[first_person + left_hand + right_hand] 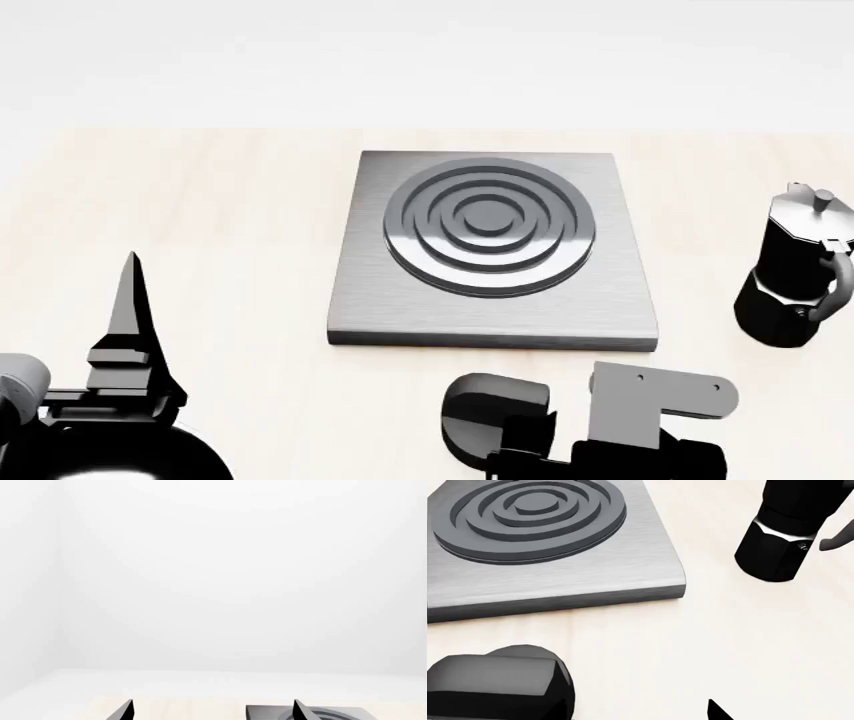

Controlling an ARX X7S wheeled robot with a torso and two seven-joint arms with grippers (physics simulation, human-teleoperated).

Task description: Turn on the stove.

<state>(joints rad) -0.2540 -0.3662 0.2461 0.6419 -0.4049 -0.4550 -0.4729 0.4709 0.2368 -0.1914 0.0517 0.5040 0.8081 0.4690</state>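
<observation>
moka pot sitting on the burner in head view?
No. The moka pot stands on the table to the right of the stove, clear of the plate.

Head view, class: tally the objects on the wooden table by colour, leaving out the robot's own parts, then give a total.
Grey: 1, the stove plate
Black: 2, the knob and the moka pot
Total: 3
</observation>
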